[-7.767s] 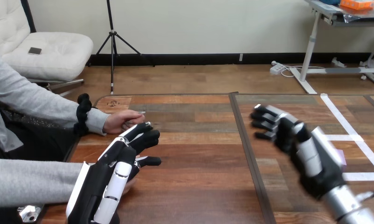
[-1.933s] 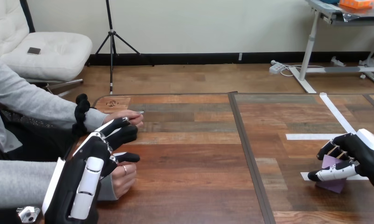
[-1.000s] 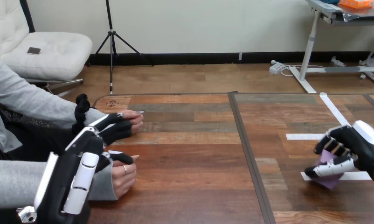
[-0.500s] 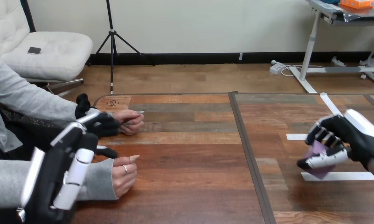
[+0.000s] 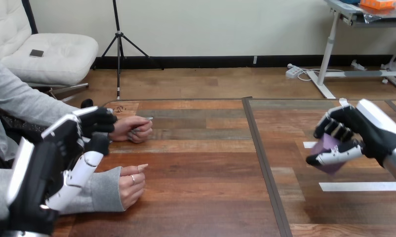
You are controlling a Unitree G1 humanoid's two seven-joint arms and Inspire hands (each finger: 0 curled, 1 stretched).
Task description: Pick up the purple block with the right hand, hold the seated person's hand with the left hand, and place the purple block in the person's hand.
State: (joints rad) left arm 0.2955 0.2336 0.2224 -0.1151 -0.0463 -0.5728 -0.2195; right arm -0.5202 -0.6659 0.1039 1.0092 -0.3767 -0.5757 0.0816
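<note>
The purple block [image 5: 326, 149] was one small block with flat sides and sharp corners. It looked smooth and pale purple. It was in the right hand [image 5: 360, 134], up in the air above the right side of the table [image 5: 201, 163]. The fingers [image 5: 336, 129] were bent over the top of the block, and the thumb [image 5: 334, 155] pressed on its front. So the block was pinched between them, and only a bit of purple showed. One corner poked out under the thumb.

The right hand was black with a shiny white shell on its back. A long strip of white tape [image 5: 361, 186] lay flat on the table under the block.

The table was made of brown wood boards with lines in them. A dark line ran down the middle of it.

There were two robot hands. The left hand [image 5: 70, 145] was at the left side, also black with hard white parts. It was up by the wrist of the person's far hand [image 5: 133, 129]. I could not tell if it was touching or gripping that wrist.

The person had two hands on the table. The far hand was closed in a loose fist. The near hand [image 5: 130, 182] came out of a soft grey sleeve [image 5: 103, 192] and lay on the wood, curled a little. Both were well apart from the block.
</note>
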